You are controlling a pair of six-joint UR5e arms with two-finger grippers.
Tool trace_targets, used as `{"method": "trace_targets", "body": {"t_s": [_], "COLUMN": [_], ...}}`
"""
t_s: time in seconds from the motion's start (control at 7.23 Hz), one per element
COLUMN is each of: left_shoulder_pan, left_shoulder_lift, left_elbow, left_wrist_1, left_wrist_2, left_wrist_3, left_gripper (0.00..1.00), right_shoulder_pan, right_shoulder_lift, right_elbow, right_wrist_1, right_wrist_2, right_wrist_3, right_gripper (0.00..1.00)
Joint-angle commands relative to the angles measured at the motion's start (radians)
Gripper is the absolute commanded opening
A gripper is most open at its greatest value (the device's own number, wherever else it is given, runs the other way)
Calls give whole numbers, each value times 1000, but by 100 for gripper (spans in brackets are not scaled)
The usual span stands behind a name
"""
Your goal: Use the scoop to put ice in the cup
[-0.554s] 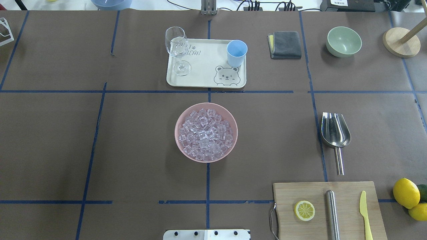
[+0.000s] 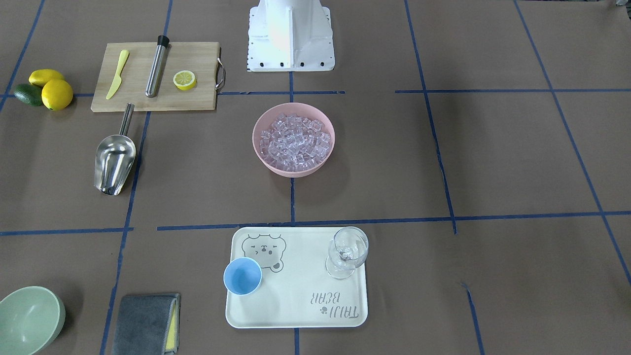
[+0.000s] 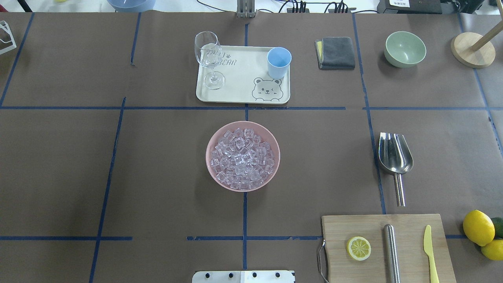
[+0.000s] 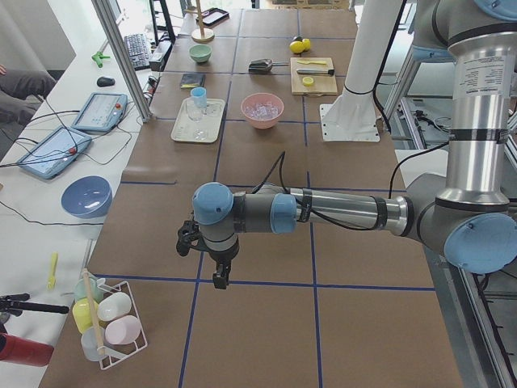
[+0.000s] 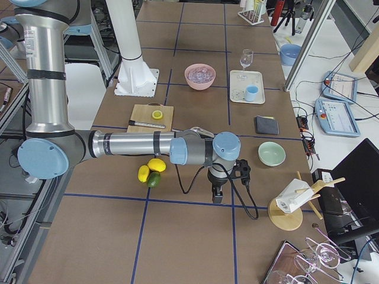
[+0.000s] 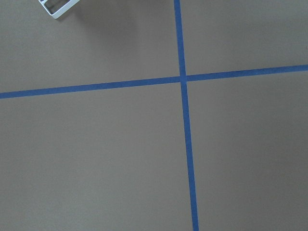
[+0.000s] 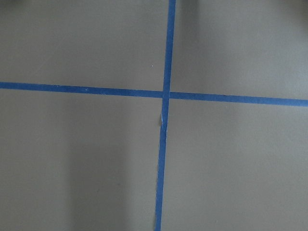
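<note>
The ice [image 3: 239, 157] fills a pink bowl [image 3: 209, 169] at the table's middle. The light-blue cup [image 3: 279, 62] stands upright on the far right corner of a cream tray [image 3: 239, 92]. The steel scoop [image 3: 395, 157] lies on the table to the right of the bowl, its handle towards the robot. The left gripper [image 4: 218, 279] shows only in the exterior left view, hanging over bare table far from these things. The right gripper [image 5: 217, 195] shows only in the exterior right view, beyond the lemons. I cannot tell whether either is open or shut. Both wrist views show only brown paper and blue tape, save for the corner of a white rack in the left one.
A wine glass [image 3: 208, 59] stands on the tray's left. A cutting board [image 3: 338, 236] near the robot carries a lemon slice [image 3: 358, 248], a steel cylinder [image 3: 391, 251] and a yellow knife [image 3: 430, 251]. Lemons [image 3: 478, 228], a green bowl [image 3: 405, 49] and a grey cloth [image 3: 336, 53] lie on the right.
</note>
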Motion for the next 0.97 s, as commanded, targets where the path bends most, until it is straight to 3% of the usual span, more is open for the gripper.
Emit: {"method": "trace_targets", "body": {"t_s": [0.0, 0.55, 0.83], "left_shoulder_pan": [1, 7, 8], "left_shoulder_lift": [-2, -9, -34], "left_elbow": [-3, -9, -2], "left_wrist_1": [0, -7, -87], "left_wrist_2": [3, -3, -5], "left_wrist_3": [0, -6, -11], "left_gripper": [100, 100, 100], "right_shoulder_pan": [0, -3, -3], "right_shoulder_lift": [2, 16, 8], "right_elbow": [11, 42, 58], "right_wrist_1": [2, 6, 8], "right_wrist_2": [-2, 9, 6], "right_wrist_3": [2, 8, 2], "right_gripper": [100, 100, 100]}}
